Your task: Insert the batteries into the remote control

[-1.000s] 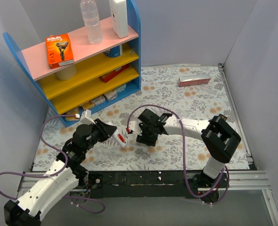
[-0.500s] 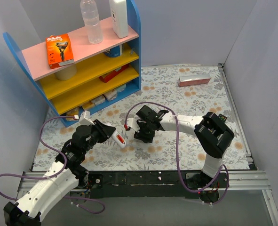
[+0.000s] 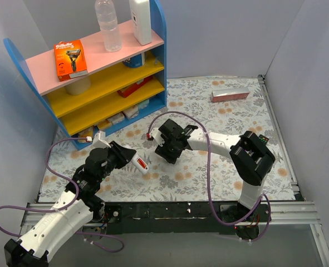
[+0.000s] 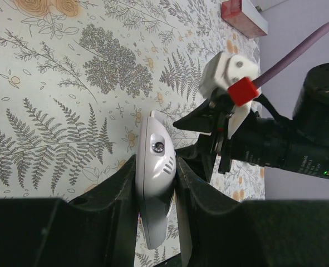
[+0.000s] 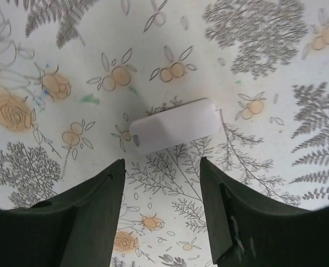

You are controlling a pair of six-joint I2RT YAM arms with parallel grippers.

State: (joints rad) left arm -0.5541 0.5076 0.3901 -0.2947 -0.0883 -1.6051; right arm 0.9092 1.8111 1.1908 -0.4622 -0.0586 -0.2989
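My left gripper is shut on the white remote control and holds it above the floral cloth. A small red spot shows on its upper face. In the left wrist view the remote sits edge-on between the two pads. My right gripper is open and empty, low over the cloth just right of the remote. In the right wrist view its jaws stand apart, and a small white rounded plastic piece lies just beyond them. No loose red and black batteries are in view.
A blue shelf unit stands at the back left with an orange razor pack, a bottle and small boxes. A pinkish box lies at the far right. Grey walls close in the sides. The right arm's cable loops above its wrist.
My right gripper has moved away from me and a little left across the cloth, staying open. My left gripper still holds the remote in nearly the same place.
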